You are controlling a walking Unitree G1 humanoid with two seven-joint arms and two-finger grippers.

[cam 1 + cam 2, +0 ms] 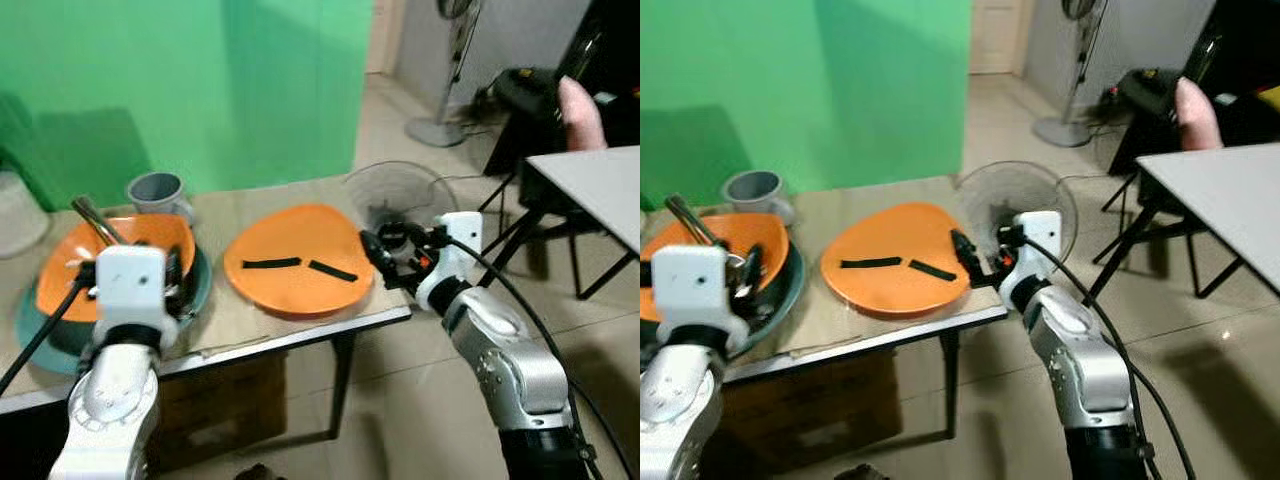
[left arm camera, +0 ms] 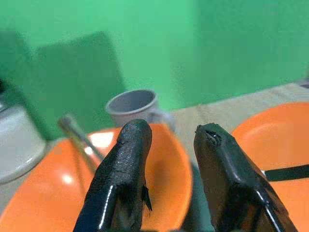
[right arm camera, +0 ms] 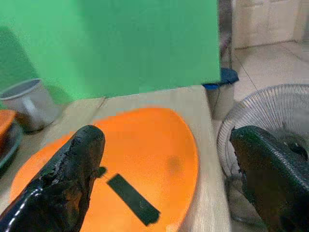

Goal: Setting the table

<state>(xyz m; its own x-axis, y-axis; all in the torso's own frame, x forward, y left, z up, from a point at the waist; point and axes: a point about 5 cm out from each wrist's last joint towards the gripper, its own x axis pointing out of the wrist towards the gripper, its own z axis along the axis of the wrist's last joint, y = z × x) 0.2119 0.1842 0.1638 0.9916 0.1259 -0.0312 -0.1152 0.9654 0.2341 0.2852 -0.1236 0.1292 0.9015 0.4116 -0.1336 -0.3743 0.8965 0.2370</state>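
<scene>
right gripper [image 1: 378, 250]: fingers wide apart, empty, at table's right edge, just beside plate rim
plate [image 1: 295, 255]: orange, flat on table [image 1: 250, 325], two black strips on top; lies at 9 o'clock from right gripper in the head view
plate long axis: roughly 9–3, rim nearest the right gripper
nearer arm: right, by far
left gripper [image 2: 169, 145]: fingers a little apart, empty, over the bowl
bowl [image 1: 70, 265]: orange, on a teal dish [image 1: 205, 285] at table's left; metal handle [image 1: 95, 222] sticking out toward 11
cup [image 1: 155, 190]: grey, at 12 from bowl, near green screen
fan [image 1: 1060, 205]: on floor, 12 to 1 from right gripper
judgement: next move looks like right fingers closing on plate's near rim
</scene>
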